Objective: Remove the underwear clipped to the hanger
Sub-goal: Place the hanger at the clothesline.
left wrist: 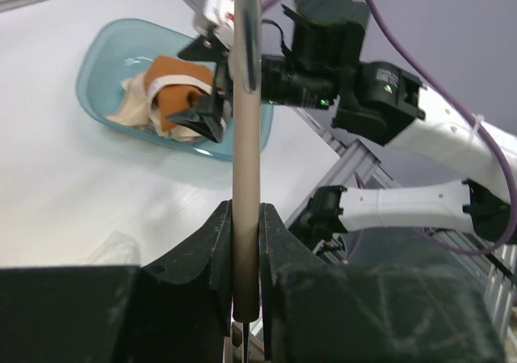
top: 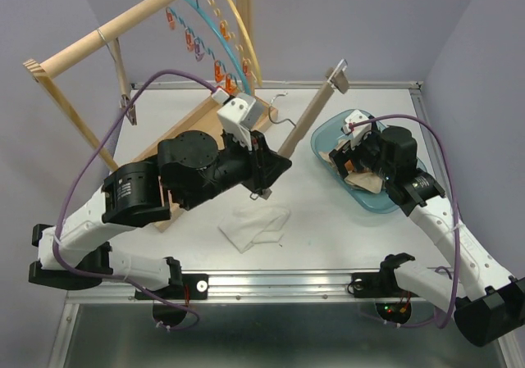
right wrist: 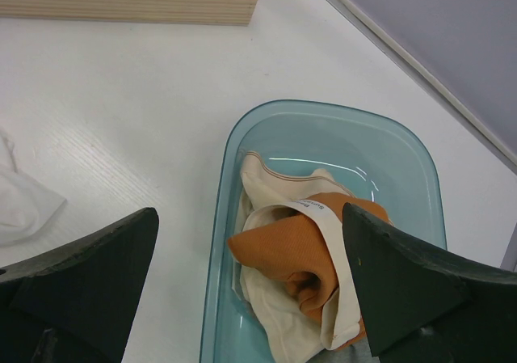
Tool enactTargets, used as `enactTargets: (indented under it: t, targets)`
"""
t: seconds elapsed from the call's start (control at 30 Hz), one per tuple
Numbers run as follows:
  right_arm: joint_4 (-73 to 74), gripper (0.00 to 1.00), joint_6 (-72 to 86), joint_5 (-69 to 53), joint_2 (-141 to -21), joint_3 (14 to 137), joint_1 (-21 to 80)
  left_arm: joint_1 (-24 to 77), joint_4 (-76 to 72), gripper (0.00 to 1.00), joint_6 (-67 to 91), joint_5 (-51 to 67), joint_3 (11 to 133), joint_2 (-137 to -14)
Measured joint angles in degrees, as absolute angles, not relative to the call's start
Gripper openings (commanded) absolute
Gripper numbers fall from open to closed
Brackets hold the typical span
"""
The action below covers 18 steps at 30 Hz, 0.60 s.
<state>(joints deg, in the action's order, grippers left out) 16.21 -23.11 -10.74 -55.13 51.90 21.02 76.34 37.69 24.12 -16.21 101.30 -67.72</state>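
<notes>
Top view: left jaws (top: 264,189) pinch a wooden hanger bar (top: 312,110); white underwear (top: 254,224) lies on the table (top: 344,237) just below them; right jaws (top: 349,159) hang over the teal basin (top: 406,200).
Left wrist view: jaws pressed on the bar (left wrist: 245,137) between them.
Right wrist view: jaws spread wide, nothing held; rust-orange pair (right wrist: 295,254) and cream briefs (right wrist: 271,314) lie in the basin (right wrist: 222,217) between and below them.
Step, as I judge: hanger being carried; next call is its drop-off.
</notes>
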Motion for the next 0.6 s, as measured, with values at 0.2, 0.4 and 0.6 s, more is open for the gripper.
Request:
enactTargets:
  t: [0.2,0.4,0.6]
  targets:
    - [16.21,1.0,-23.14,-10.76,-55.0,51.72,21.02,76.34,45.54,0.0,25.17,-29.5,108.27,-66.85]
    - [16.21,1.0,-23.14,-10.79,-54.74,51.59,21.02,76.34,52.31,0.0,27.07,-39.27,112.84,-65.08]
    - [16.21,1.0,-23.14,-10.94,-54.74,51.59,21.02,76.29,58.28,0.0,29.39,-46.63,115.61,-64.27]
